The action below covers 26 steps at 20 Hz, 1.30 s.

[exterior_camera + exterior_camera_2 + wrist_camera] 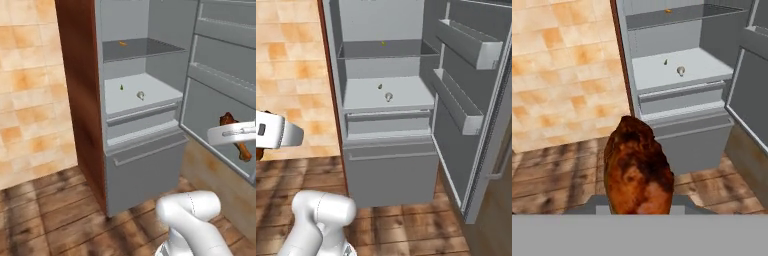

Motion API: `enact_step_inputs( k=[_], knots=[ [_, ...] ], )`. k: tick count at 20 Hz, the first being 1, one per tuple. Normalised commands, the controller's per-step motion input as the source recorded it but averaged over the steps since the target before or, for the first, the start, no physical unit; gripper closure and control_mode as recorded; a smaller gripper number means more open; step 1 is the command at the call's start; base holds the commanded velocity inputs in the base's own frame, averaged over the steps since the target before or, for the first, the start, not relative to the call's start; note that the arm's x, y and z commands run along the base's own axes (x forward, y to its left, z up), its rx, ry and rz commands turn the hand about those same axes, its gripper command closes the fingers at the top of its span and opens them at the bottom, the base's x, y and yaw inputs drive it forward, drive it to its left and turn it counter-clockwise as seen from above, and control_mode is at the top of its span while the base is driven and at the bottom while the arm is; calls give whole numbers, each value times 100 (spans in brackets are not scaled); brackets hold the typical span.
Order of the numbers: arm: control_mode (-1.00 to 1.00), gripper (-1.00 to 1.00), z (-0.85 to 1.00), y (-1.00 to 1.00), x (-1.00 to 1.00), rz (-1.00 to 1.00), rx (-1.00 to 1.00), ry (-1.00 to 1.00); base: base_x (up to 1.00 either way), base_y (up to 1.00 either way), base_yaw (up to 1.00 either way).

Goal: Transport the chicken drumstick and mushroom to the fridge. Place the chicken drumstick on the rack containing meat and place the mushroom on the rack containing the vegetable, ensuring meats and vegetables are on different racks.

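The chicken drumstick [638, 167] is clamped in the gripper [235, 134], carried in front of the open fridge [145, 100], well apart from its racks. For a clean placement, the rack holding meat should be identified first; the small items on the upper rack [142, 49] and lower shelf [150, 95] are too small to name. The drumstick's long axis is seen tilted, upper-left to lower-right, in the left base view.

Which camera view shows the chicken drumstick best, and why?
The hand view: the chicken drumstick sits large and close in the foreground, its browned skin clear. The left base view shows it small, partly behind the white arm, in front of the fridge door. I cannot make it out in the right base view.
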Motion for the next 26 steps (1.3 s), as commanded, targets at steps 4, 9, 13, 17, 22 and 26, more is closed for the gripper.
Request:
enact_step_inputs(
  k=[4, 9, 13, 17, 22, 26],
  knots=[
    [100, 100, 0, 0, 0, 0, 0, 0, 100, 20, -26],
    [100, 100, 0, 0, 0, 0, 0, 0, 100, -5, -18],
    [100, 100, 0, 0, 0, 0, 0, 0, 100, -73, -4],
    [100, 100, 0, 0, 0, 0, 0, 0, 100, -44, 0],
    [100, 100, 0, 0, 0, 0, 0, 0, 100, 66, -15],
    [100, 100, 0, 0, 0, 0, 0, 0, 100, 48, -6]
  ],
)
